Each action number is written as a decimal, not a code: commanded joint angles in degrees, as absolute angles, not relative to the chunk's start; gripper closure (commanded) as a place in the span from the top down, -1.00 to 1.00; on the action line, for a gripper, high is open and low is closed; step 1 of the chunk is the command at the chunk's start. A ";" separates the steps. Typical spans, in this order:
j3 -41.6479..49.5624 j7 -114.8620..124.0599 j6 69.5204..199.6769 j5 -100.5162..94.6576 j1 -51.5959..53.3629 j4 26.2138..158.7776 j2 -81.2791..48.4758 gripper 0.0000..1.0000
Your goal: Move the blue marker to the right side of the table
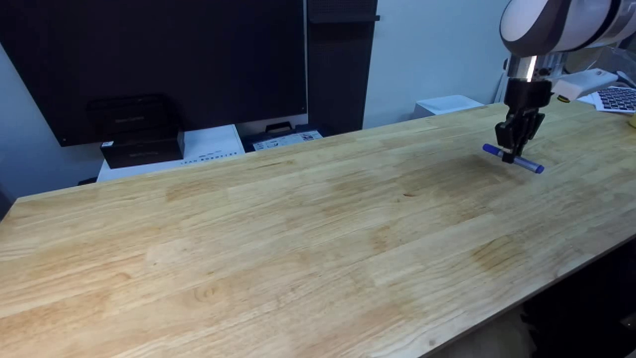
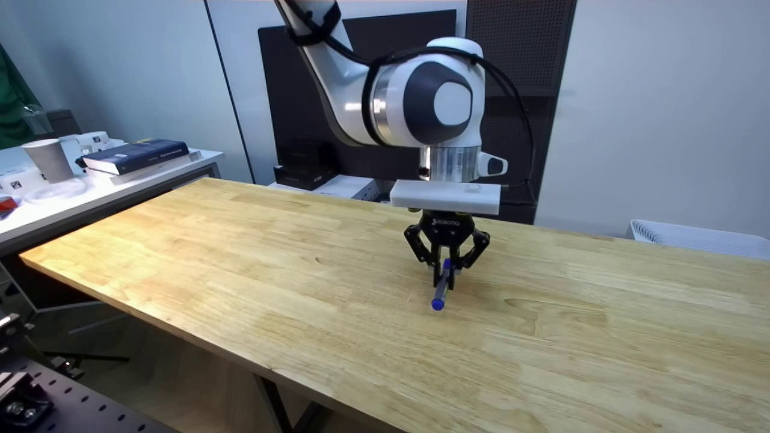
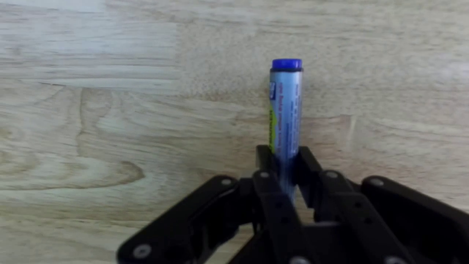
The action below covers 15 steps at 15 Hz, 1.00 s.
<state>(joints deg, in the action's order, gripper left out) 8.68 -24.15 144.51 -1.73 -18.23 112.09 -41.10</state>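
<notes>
The blue marker is a slim pen with a pale printed barrel and blue ends. It shows in both exterior views (image 1: 529,164) (image 2: 442,290) and in the wrist view (image 3: 286,110). My gripper (image 1: 511,154) is shut on it around the middle of the barrel, one finger on each side; the grip also shows in an exterior view (image 2: 444,280) and in the wrist view (image 3: 284,159). The marker lies roughly level, a little above the light wooden table (image 1: 258,248), with a shadow below. The fingers hide part of the barrel.
A keyboard (image 1: 616,98) lies at the table's far end in an exterior view. A white side table (image 2: 204,159) with a blue book (image 2: 137,155) and a cup (image 2: 49,160) adjoins the table. White boxes (image 1: 208,141) and a black box (image 1: 144,149) stand behind the back edge.
</notes>
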 commanded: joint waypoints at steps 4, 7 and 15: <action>8.27 -19.30 146.23 -2.76 -19.46 105.52 -47.13 -0.90; 6.73 -20.49 145.44 -1.54 -20.76 105.16 -46.59 -0.06; 3.14 -21.50 145.35 0.40 -20.78 108.88 -40.14 1.00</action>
<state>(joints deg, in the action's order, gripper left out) 4.75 -21.45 146.61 -0.10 -20.54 106.75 -44.46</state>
